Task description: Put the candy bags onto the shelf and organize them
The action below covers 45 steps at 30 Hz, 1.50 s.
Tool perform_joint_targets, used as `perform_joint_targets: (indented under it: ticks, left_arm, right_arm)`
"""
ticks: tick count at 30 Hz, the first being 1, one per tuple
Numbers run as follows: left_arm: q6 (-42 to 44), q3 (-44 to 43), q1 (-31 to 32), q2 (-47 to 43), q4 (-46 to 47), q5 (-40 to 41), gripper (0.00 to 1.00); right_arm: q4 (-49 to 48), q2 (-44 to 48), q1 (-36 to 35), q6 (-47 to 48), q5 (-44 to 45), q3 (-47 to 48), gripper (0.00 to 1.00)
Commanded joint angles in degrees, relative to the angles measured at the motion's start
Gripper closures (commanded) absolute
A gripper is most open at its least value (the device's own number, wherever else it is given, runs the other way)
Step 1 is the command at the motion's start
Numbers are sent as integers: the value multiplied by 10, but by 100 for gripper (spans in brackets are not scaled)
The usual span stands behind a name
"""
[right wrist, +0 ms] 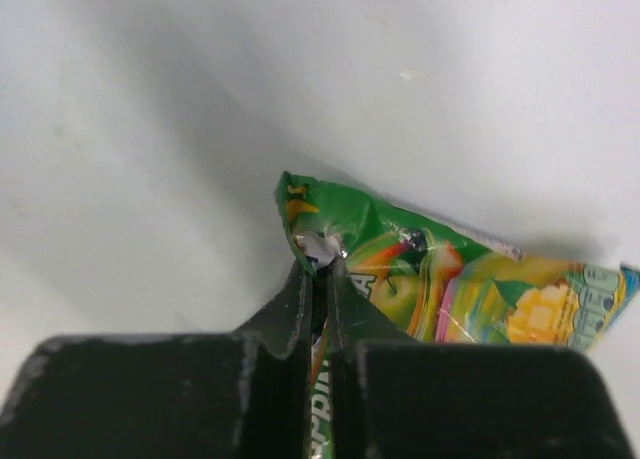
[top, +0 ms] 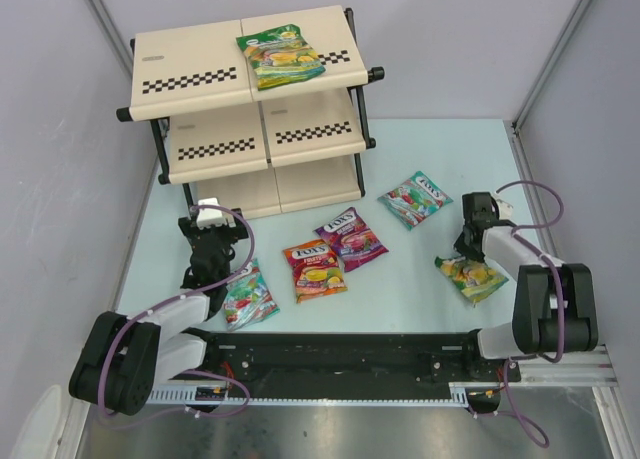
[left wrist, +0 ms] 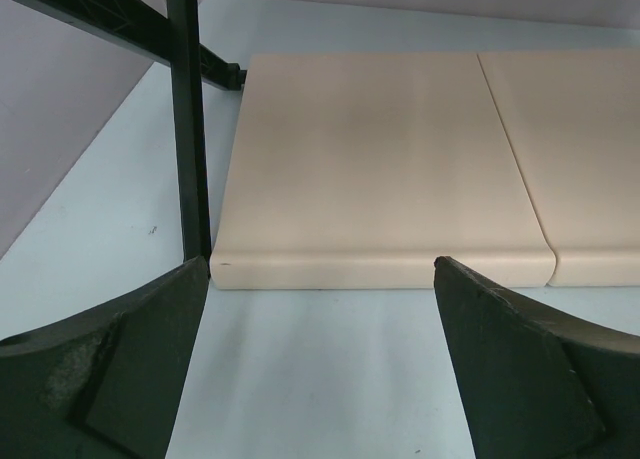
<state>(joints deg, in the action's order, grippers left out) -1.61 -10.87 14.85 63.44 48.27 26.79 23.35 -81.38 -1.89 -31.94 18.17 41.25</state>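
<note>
Black shelf post (left wrist: 188, 119) just beside left claw (left wrist: 320, 264)

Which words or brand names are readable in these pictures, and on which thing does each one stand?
"FOX'S": red-orange bag.
"FOX'S": purple-pink bag.
"FOX'S": right teal bag.
"SPRIN", cut off: held green-yellow bag, in the right gripper.
Too small or blurred to read: print on the far green-yellow bag and the left teal bag.

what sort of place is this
Probably a robot test booth, not a shop: bare grey walls around a pale table, two arms mounted at its near edge, one shelf holding a candy bag.
</note>
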Motion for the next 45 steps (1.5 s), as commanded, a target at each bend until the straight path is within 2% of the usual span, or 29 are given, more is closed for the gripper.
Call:
perform_joint_targets:
  ticks: [1,4,6,10,15,22,23,24,25,26,27,30,31,32,33,34,37,39,41,42,43,45]
  left_arm:
    - [-10,-14,-3,-5,9,-4,0]
    - [-12,-17,-3,-4,8,-5,0]
    - [-12,-16,-3,-3,7,-6,0]
    - [-14,-13,-3,-5,10,-5,0]
    - [-16,-8,-3,-10,16,-4,0]
    - [-17,-6,-3,-15,17,-5,0]
    - [-18,-6,-3,-15,17,-5,0]
    - [-17,-6,-3,-14,17,-4,0]
    - [-17,-6,-3,-14,17,-3,0]
    - [-19,-6,-3,-14,16,-2,0]
    - [-18,-5,-3,-13,16,-3,0]
    - [-18,-4,-3,-16,16,-3,0]
    - [-18,-4,-3,-14,16,-3,0]
    - [-18,-4,-3,-14,17,-3,0]
    - [-19,-5,-3,-14,17,-4,0]
    - [-18,-6,-3,-12,17,-5,0]
    - [-17,-7,-3,-10,17,-6,0]
    - [-17,-8,-3,-10,17,-5,0]
    - [-17,-7,-3,-10,17,-5,0]
    - [-16,-7,-3,-10,17,-4,0]
    - [-16,-6,-3,-10,16,-4,0]
    - [-16,-6,-3,-12,16,-5,0]
  right_arm:
    - [-30,89,-19,-18,-82,8,100]
    - [-33,196,-48,-79,-109,8,100]
    - [-43,255,-94,-118,-111,9,100]
    - [-44,294,-218,-223,-53,15,100]
    - [-60,265,-387,-323,36,23,100]
    - [-107,115,-524,-410,60,78,100]
    - [-151,94,-529,-416,38,79,90]
    - [-177,78,-529,-406,15,80,58]
    - [-196,65,-521,-397,-4,83,46]
    - [-211,45,-516,-375,-13,96,42]
    - [-213,40,-514,-312,-5,103,39]
    - [-213,40,-490,-168,5,118,38]
    - [-205,44,-485,-79,11,118,36]
    - [-195,45,-477,-34,16,118,35]
    - [-192,44,-475,22,14,116,35]
    - [-192,41,-475,119,-4,112,35]
    - [-173,23,-473,249,-51,109,41]
    - [-157,18,-458,281,-99,106,46]
    - [-159,22,-434,303,-220,94,46]
    - [-161,25,-398,305,-267,88,45]
    - [-164,29,-383,305,-348,75,44]
    - [-168,34,-352,305,-411,60,37]
